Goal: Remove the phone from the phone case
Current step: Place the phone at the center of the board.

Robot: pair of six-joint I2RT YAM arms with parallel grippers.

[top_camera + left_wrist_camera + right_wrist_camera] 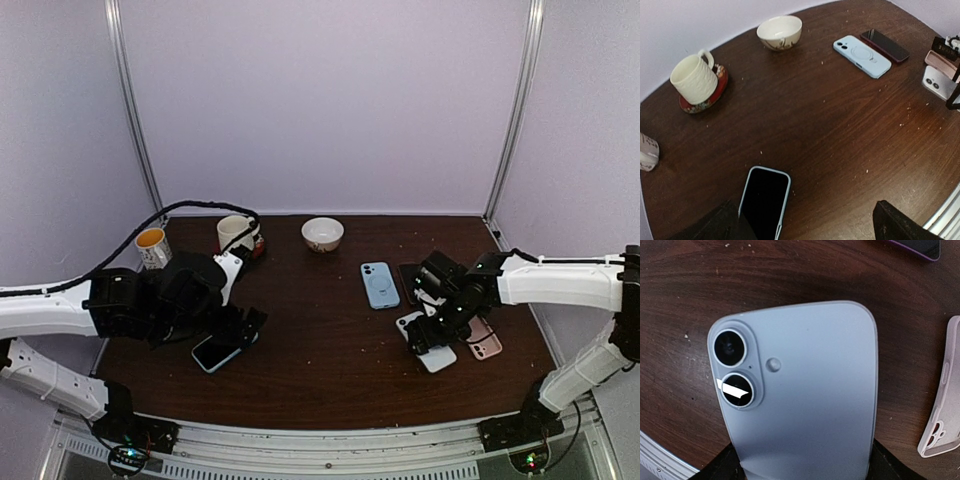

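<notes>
Left tool (807,210), spread wide and holding nothing, hangs above the phone (765,197), which lies screen up in its blue case (771,170) toward the near left corner of the table (840,140). The phone looks stiff, slick and glass-faced, the case rim soft enough to peel. The long sides offer the surest hold, a corner the place to start. Right tool (802,467) straddles a second phone (810,380) near the right edge, beside an empty case (942,405); it grips the phone.
</notes>
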